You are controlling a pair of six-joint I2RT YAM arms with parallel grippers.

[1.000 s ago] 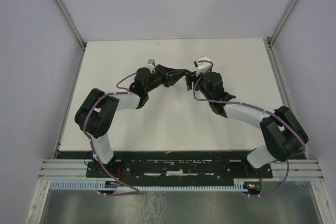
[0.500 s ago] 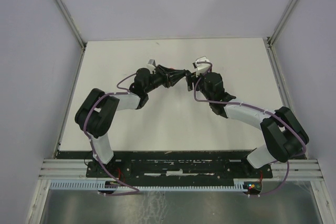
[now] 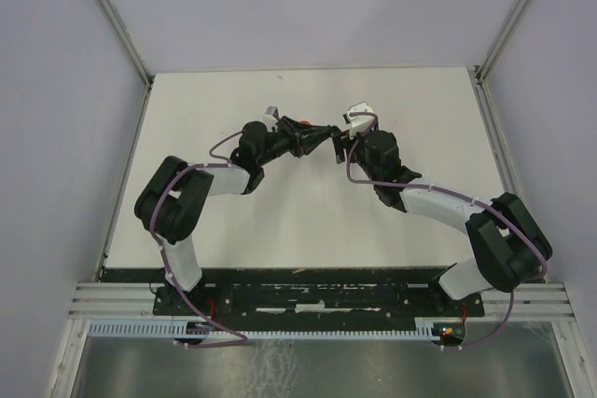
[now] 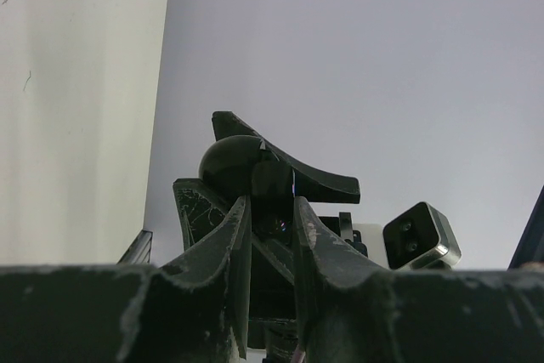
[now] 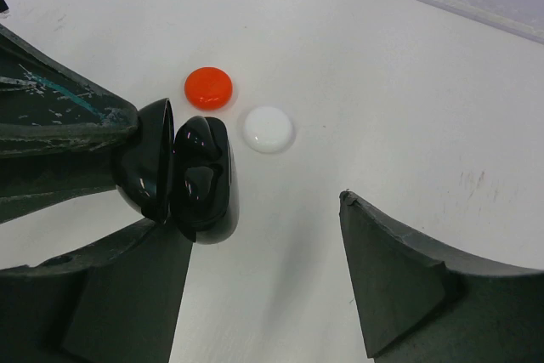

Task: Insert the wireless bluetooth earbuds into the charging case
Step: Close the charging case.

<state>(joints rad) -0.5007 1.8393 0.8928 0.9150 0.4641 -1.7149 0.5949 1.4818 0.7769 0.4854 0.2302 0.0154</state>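
- overhead, both arms reach to the far middle of the white desk (image 3: 215,221), and their tips meet there, well apart from the side walls (image 3: 65,90) and from the back edge.
- bare desk lies open to the left, to the right and on the near side towards the arm bases.
- the left end effector (image 4: 270,210) is clamped on a black charging case (image 5: 202,180), which hangs open above the desk with its lid swung to one side.
- two glossy black lumps (image 5: 197,167) show in the open half; i cannot tell whether they are earbuds.
- the right end effector (image 5: 255,227) has its fingers spread wide, with nothing between them, and the case is just beside one finger.
- an orange-red disc (image 5: 209,87) and a white disc (image 5: 269,129) lie on the desk just beyond the case, near each other but not touching.
- compared with a second ago, the arms have hardly shifted, and the tips meet at much the same spot.
- from above, a red spot now peeps out just past the left end effector, where the arm covered it before.
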